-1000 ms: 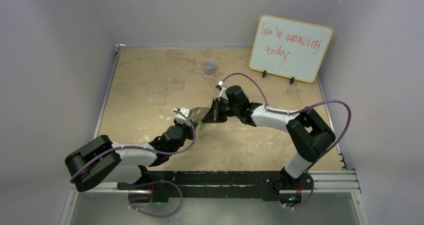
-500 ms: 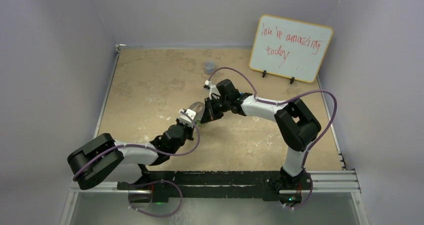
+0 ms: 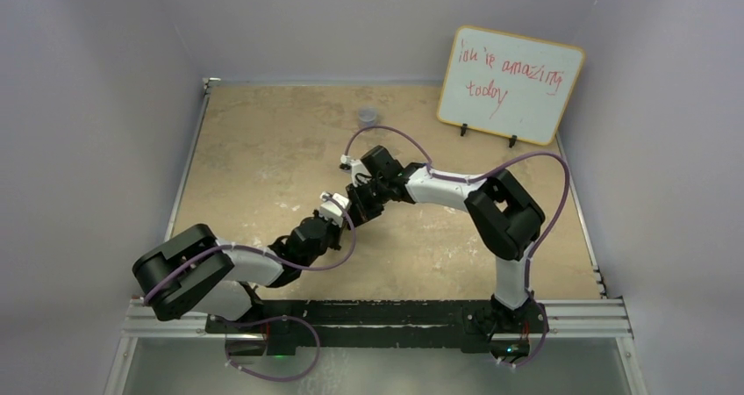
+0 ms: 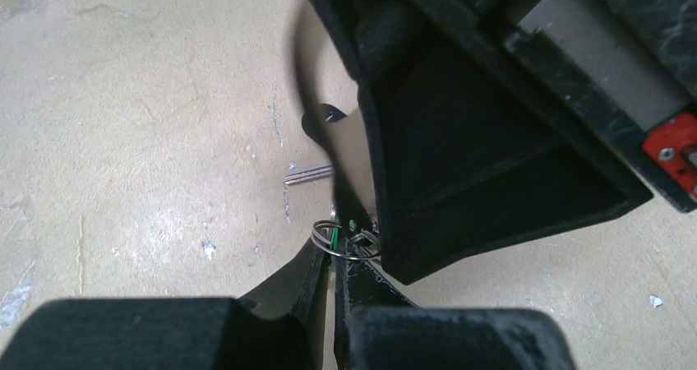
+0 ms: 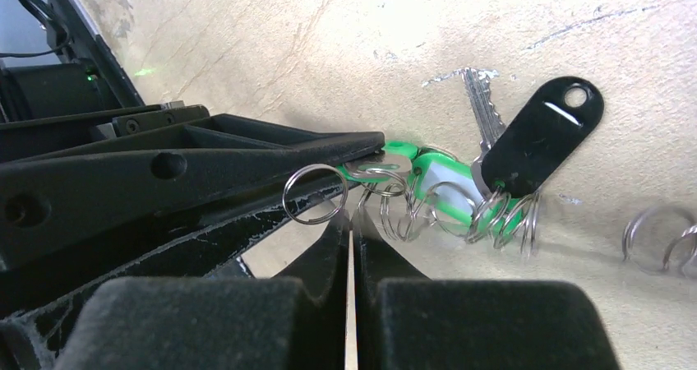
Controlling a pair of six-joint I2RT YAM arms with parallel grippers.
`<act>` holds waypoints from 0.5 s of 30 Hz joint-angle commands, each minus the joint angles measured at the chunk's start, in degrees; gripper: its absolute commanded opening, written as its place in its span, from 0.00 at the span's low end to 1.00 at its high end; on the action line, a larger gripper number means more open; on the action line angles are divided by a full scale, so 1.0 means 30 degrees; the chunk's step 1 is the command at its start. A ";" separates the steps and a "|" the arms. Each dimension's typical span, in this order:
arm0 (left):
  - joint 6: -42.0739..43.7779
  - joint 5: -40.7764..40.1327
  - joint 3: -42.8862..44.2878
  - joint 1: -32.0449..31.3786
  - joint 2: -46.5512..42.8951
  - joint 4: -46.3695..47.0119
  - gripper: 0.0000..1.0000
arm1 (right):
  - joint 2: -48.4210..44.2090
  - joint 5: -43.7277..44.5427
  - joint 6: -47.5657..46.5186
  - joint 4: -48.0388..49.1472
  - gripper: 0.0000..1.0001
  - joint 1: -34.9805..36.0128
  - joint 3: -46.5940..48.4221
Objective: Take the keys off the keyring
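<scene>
The keys are one cluster in the right wrist view: a green tag [image 5: 427, 175], a black fob [image 5: 542, 136], a silver blade [image 5: 485, 111] and several wire split rings [image 5: 493, 218]. My left gripper [image 4: 335, 247] is shut on a green piece of the cluster, and a small split ring [image 4: 346, 244] sits at its tips. My right gripper [image 5: 351, 220] is shut, its tips against a split ring [image 5: 315, 193]; I cannot tell whether it pinches it. In the top view the left gripper [image 3: 340, 207] and the right gripper [image 3: 360, 202] meet tip to tip. The D-shaped keyring shows as a blurred dark curved band beside the right gripper in the left wrist view.
A small grey cup [image 3: 368, 114] stands at the back of the table. A whiteboard [image 3: 509, 83] leans at the back right. Two more split rings [image 5: 657, 234] hang on the keyring, to the right of the cluster. Walls enclose the table.
The right arm has swung left and its gripper has closed in on the left gripper. The grey flat piece seen between them earlier is now covered.
</scene>
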 commanded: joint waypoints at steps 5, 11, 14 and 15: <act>-0.1335 0.1585 0.0567 -0.0078 -0.0355 0.2812 0.00 | 0.0511 0.0485 -0.1524 -0.1027 0.00 0.0925 0.1531; -0.1898 0.1677 0.0467 0.0318 -0.1181 0.2273 0.00 | 0.0260 0.1790 -0.2009 -0.1727 0.00 0.0651 0.0673; -0.2470 0.2059 0.0599 0.0361 -0.1299 0.1559 0.00 | -0.0484 0.2241 -0.1531 -0.0725 0.00 0.0202 0.0004; -0.2733 0.2119 0.0577 0.0371 -0.1314 0.1258 0.00 | -0.0843 0.2438 -0.1304 -0.0363 0.03 0.0127 -0.0167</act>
